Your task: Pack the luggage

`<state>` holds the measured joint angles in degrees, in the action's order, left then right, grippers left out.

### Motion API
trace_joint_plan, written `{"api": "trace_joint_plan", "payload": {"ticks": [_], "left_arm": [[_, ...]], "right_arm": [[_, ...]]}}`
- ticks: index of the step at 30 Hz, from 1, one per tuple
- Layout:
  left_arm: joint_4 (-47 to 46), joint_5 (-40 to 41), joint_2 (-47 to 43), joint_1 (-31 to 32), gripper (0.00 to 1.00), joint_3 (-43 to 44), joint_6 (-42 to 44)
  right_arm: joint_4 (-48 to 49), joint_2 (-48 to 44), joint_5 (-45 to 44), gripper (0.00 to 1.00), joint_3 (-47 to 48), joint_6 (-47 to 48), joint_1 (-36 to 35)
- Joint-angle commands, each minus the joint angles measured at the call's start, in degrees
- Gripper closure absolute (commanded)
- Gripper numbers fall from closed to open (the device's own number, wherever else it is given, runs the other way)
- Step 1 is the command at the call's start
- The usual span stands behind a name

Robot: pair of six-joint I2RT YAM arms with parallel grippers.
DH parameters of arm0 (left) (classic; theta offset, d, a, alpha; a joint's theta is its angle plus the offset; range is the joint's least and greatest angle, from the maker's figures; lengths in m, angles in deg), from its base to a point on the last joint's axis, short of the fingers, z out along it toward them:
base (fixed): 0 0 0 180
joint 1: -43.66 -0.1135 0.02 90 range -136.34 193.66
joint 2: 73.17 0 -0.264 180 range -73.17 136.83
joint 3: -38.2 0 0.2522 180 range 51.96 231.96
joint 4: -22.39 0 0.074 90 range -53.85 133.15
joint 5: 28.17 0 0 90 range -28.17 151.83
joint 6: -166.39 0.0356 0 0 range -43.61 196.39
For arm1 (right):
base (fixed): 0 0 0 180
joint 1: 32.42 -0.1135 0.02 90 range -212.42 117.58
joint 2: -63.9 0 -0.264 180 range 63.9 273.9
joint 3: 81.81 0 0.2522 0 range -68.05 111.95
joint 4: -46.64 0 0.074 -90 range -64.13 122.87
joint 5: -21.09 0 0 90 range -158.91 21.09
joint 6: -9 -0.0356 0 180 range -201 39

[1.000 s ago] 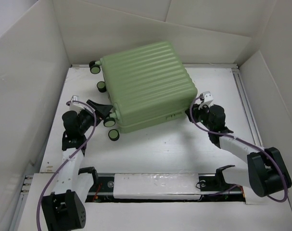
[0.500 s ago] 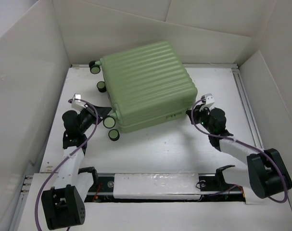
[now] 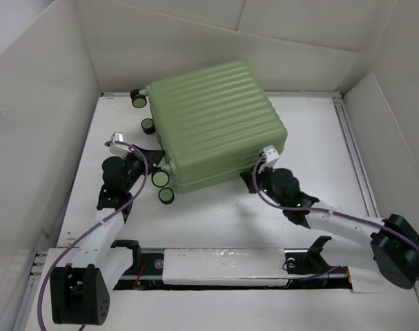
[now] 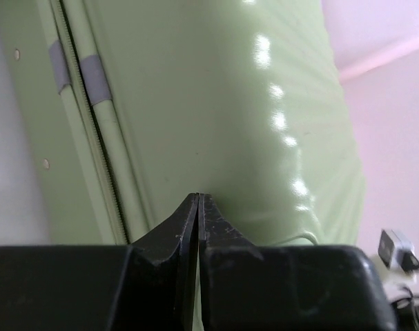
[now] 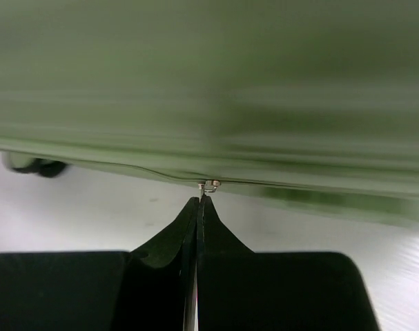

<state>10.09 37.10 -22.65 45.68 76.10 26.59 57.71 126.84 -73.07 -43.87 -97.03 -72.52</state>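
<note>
Lying flat toward the far side of the desk [image 3: 216,214], the luggage [image 3: 212,117] is shut with its wheels [image 3: 166,196] facing the left arm [image 3: 102,227], so the filling looks done and what seems left is finishing the zip. The left arm's jaws are pressed together, tips against the shell beside the zip seam [image 4: 92,138]. The right arm [image 3: 340,222] holds its jaws pressed together too, tip right at the small metal zip pull [image 5: 210,184] on the near side, though I cannot tell whether they pinch it.
</note>
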Motion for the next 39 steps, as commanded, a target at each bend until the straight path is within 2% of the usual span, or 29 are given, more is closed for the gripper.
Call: {"api": "trace_joint_plan", "payload": {"ticks": [1, 5, 12, 13, 16, 19, 22, 24, 26, 27, 28, 30, 31, 32, 33, 35, 36, 39], "left_arm": [[-2.9, -5.9, 1.2, 9.9, 1.00, 2.1, -2.4], [-5.6, -5.9, 1.9, 11.9, 1.00, 2.1, -4.9], [-6.1, -6.7, 0.5, 16.3, 1.00, 2.7, -6.7], [-6.1, -7.5, -0.4, 16.3, 1.00, 3.2, -7.3], [-6.1, -9.8, -2.1, 16.3, 1.00, 3.2, -8.6], [-6.1, -11.8, -2.1, 16.3, 1.00, 3.2, -9.8], [-6.1, -12.4, -2.6, 16.3, 1.00, 2.7, -9.8], [-2.4, -11.1, -3.2, 16.3, 1.00, 4.1, -8.2], [1.8, -9.0, -3.8, 16.3, 1.00, 5.6, -5.8], [4.2, -7.7, -3.8, 16.3, 1.00, 8.5, -4.3], [6.1, -6.7, -3.8, 16.3, 1.00, 9.9, -2.9], [6.8, -6.0, -3.2, 16.3, 0.99, 12.5, -2.4], [6.8, -6.0, -2.5, 16.3, 0.96, 13.3, -2.4], [6.8, -6.9, -0.5, 16.9, 0.96, 13.8, -2.4], [3.9, -8.9, 0.7, 16.9, 0.97, 13.8, -3.2], [3.1, -8.1, 3.7, 20.8, 0.99, 14.4, -4.0], [3.6, -4.5, 4.6, 23.0, 0.99, 15.1, -3.2], [10.0, 2.2, 8.2, 31.3, 0.89, 21.5, 2.5]], "right_arm": [[7.4, 4.8, -3.1, 1.00, 3.8, -7.7, -11.8], [16.8, 12.9, -6.3, 1.00, 4.7, -12.3, -22.8], [19.3, 34.1, -9.5, 1.00, 23.6, -11.0, -37.4], [20.8, 35.5, -9.5, 1.00, 24.5, -11.6, -38.2], [34.9, 40.2, -9.0, 1.00, 23.8, -13.9, -39.4], [39.0, 42.8, -12.3, 1.00, 23.8, -14.6, -40.0], [34.8, 40.1, -17.6, 1.00, 22.6, -15.1, -40.0], [34.0, 36.7, -21.7, 1.00, 18.1, -15.1, -41.2], [28.4, 30.2, -23.1, 0.99, 15.6, -15.1, -41.7], [25.0, 27.8, -25.4, 0.94, 14.1, -15.1, -41.7], [15.8, 23.3, -27.3, 0.84, 14.1, -15.1, -42.6], [5.9, 19.6, -32.3, 0.73, 13.5, -17.4, -43.7], [2.2, 18.0, -33.3, 0.69, 12.6, -18.2, -43.8], [-4.0, 15.1, -34.2, 0.66, 11.9, -19.6, -43.8], [-6.0, 13.7, -35.1, 0.64, 11.0, -21.5, -43.8], [-10.4, 9.1, -36.9, 0.57, 8.3, -22.7, -43.8], [-12.3, 7.4, -37.8, 0.55, 7.6, -23.4, -43.8], [-20.5, -0.3, -42.1, 0.46, 6.0, -24.5, -43.8]]}}
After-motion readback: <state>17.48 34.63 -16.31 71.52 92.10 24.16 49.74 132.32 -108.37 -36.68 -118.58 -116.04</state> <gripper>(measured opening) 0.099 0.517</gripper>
